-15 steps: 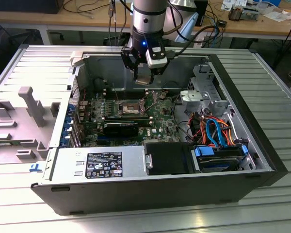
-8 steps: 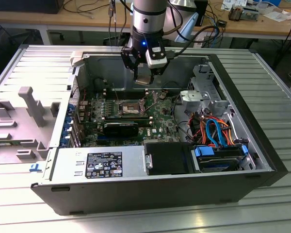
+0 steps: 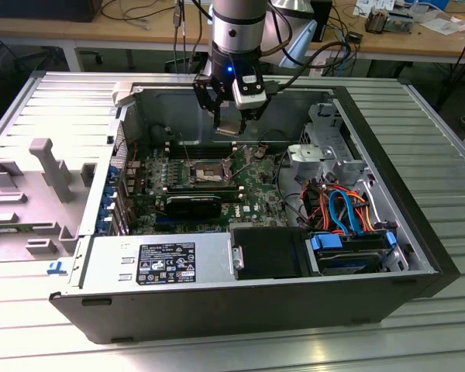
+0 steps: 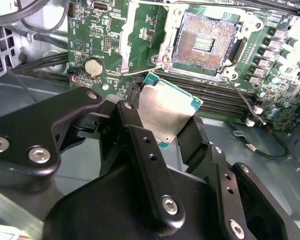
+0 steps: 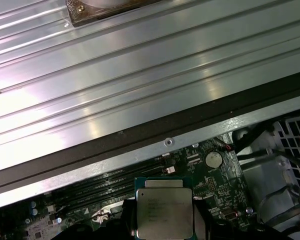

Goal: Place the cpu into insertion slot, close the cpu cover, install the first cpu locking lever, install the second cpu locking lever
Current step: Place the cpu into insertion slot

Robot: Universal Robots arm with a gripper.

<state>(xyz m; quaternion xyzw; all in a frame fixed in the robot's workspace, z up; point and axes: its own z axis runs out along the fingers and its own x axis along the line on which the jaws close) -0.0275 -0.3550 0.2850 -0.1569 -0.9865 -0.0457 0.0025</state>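
The gripper (image 4: 159,114), clamped on the cpu (image 4: 169,110) by two edges, hung clear of the open slot (image 4: 208,40); good seating required level, corner-matched lowering without sideways drag.

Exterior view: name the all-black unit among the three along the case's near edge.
The middle box, between the silvery labelled power supply and the blue-tabbed drive cage.

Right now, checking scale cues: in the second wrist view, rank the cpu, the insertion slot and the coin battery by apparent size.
1. The insertion slot and the cpu look alike; the cpu sits nearer the camera, so I won't rank them.
2. Smallest: the coin battery.
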